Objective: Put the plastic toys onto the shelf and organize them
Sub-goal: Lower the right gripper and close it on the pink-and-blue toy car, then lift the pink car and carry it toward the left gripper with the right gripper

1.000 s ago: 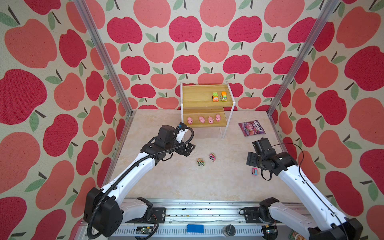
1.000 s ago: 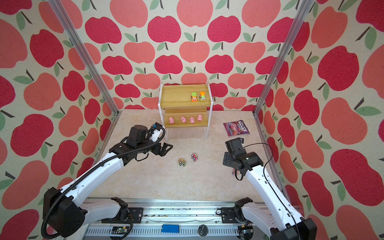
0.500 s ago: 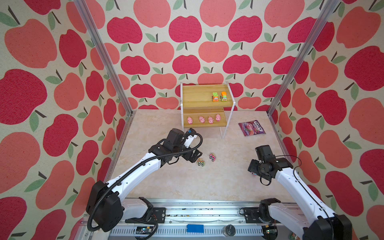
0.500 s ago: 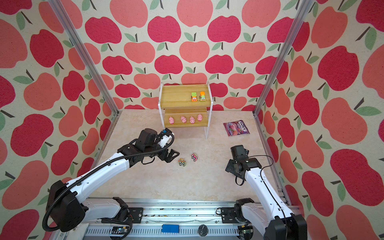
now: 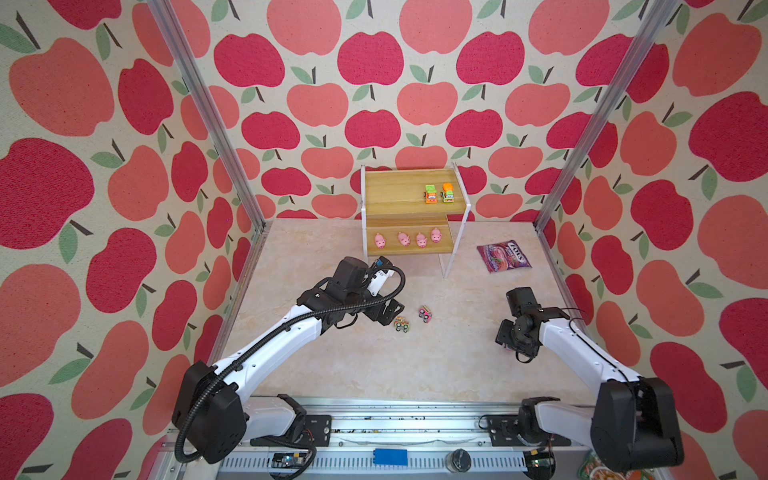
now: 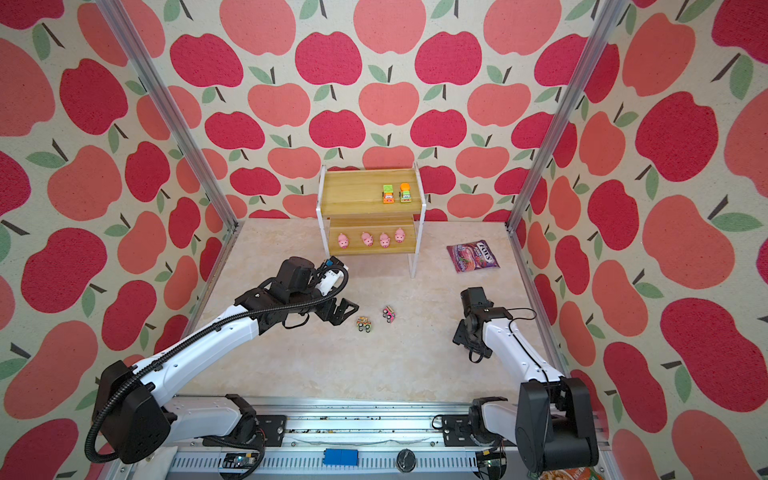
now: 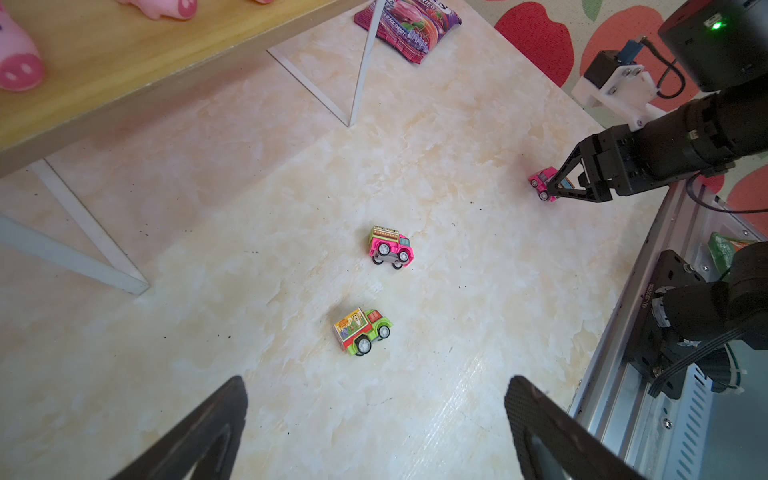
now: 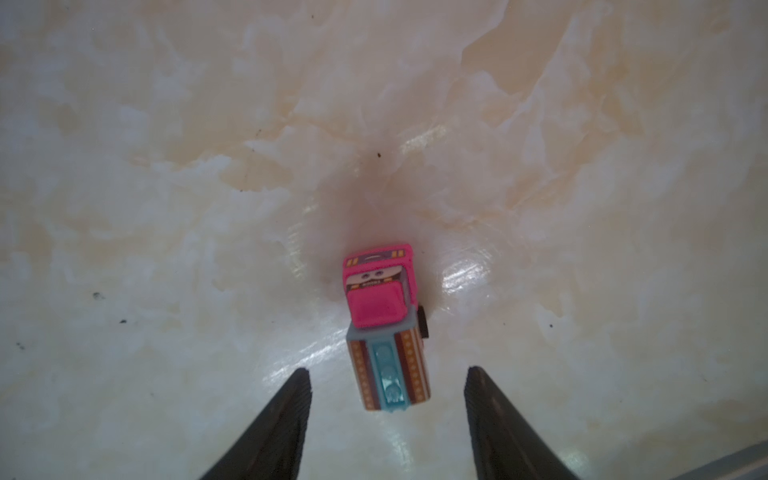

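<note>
Change: your right pincer has dropped astride pink car on surface, jaws narrowing, not yet touching | left pincer spread wide, now near green car | you're one squeeze from carrying it to shelf.

Both the left arm and the right arm are made of smooth white shells, which are joined by black cylindrical joints. A large black housing is seen at each shoulder. A black corrugated hose is laid along the left arm, while only a thin black cable is carried by the right one. At the right wrist a white bracket is fixed with small screws, a blue connector is plugged above it, and a green light is lit. The left gripper and the right gripper are fitted with black, pointed, finely textured fingers.
</note>
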